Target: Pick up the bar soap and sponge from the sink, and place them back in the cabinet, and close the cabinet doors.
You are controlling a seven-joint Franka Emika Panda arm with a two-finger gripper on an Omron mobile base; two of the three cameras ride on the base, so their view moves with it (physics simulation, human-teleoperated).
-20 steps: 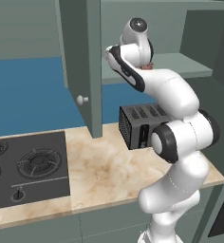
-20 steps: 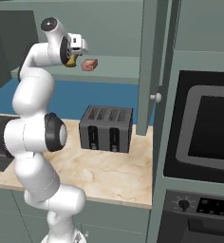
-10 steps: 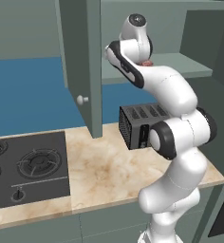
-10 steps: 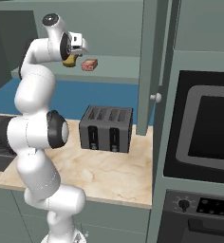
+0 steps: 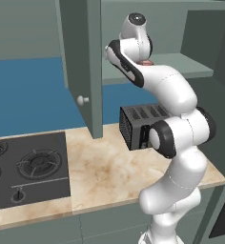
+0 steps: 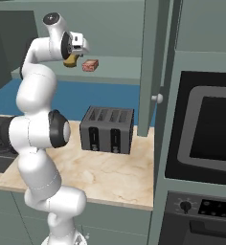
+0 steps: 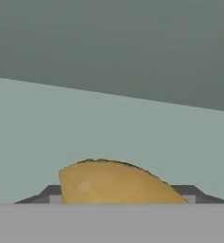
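Right base view: hand (image 6: 73, 58) raised at cabinet (image 6: 115, 28) shelf level, clenched on sponge (image 6: 71, 60); bar soap (image 6: 90, 65) already resting on shelf just beside. Hand view: sponge (image 7: 116, 182) bulges between dark tips, shelf surface ahead. Judgement: sponge light, soft, squashes under grip, non-fragile; grip across narrow sides mid-body suits. Cabinet doors (image 5: 94, 66) stand open. Toaster (image 6: 108, 129) on desk below.

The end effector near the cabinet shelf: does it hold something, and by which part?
The end effector holds the sponge between its fingertips, by the near end; the rest sticks out forward.
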